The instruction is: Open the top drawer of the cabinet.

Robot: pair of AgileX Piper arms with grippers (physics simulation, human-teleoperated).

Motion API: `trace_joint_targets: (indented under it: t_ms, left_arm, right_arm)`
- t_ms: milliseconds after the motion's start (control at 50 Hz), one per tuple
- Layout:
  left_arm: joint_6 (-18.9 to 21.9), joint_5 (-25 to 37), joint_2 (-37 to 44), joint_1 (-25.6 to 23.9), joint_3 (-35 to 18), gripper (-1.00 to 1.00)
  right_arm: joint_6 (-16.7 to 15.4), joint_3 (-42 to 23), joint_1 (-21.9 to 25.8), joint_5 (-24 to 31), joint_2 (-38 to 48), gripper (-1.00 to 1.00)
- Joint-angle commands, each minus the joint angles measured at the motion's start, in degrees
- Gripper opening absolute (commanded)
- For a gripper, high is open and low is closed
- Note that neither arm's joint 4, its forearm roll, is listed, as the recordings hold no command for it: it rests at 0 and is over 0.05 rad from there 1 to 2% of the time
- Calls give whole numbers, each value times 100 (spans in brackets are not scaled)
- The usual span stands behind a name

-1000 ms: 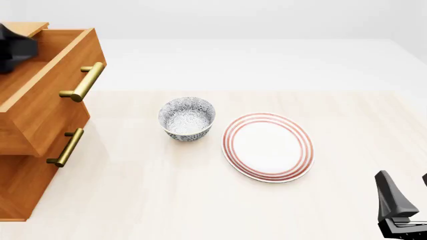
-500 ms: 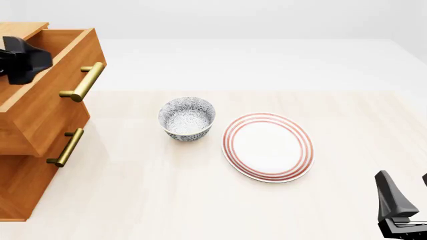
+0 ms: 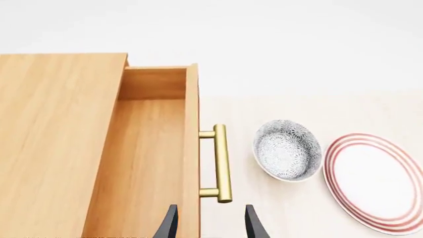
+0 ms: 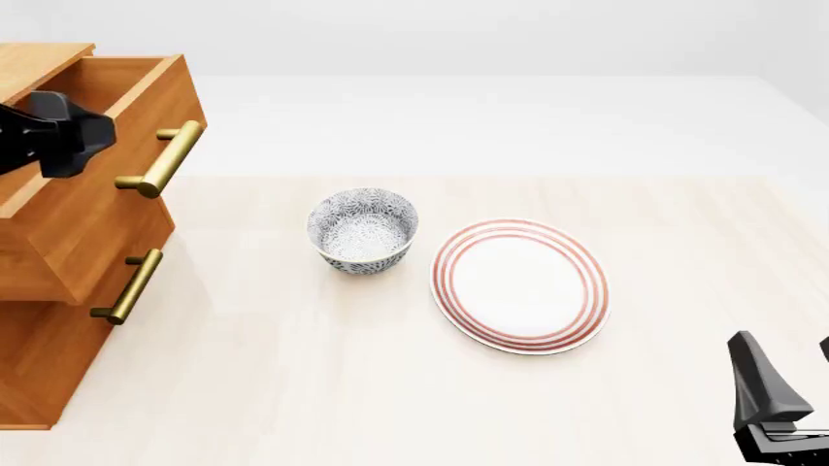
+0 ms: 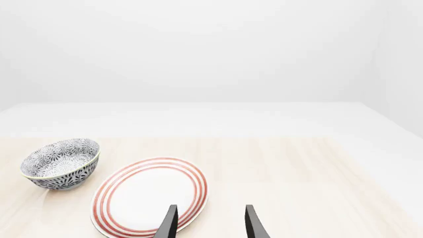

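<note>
The cabinet (image 4: pixel 37 374) stands at the table's left edge. Its top drawer (image 4: pixel 111 209) is pulled well out, showing plain wood inside (image 3: pixel 145 158), with the brass bar handle (image 4: pixel 161 159) (image 3: pixel 221 163) on its front. My left gripper (image 4: pixel 58 136) hovers above the open drawer, just behind the front panel. It is open (image 3: pixel 210 225), holds nothing, and its fingers straddle the front board and the handle's near end from above. My right gripper (image 4: pixel 778 408) (image 5: pixel 210 223) rests open and empty at the near right corner.
A patterned blue-grey bowl (image 4: pixel 364 229) sits mid-table with a red-ringed white plate (image 4: pixel 519 284) to its right. The second drawer's brass handle (image 4: pixel 127 286) shows below the top drawer. The cabinet's flat top (image 3: pixel 56 144) lies beside the drawer's opening.
My left gripper has shifted right, toward the drawer's front panel. The drawer, bowl, plate and right arm have stayed where they were.
</note>
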Motion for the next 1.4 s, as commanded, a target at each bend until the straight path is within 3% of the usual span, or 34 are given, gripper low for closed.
trace_joint_targets:
  t_ms: [20, 1400]
  left_arm:
    - [4, -62, -17, 88, 100, 100]
    - [17, -575, 543, 49, 298, 100]
  right_arm:
    - [1, 0, 0, 0, -1, 100]
    - [1, 0, 0, 0, 0, 100]
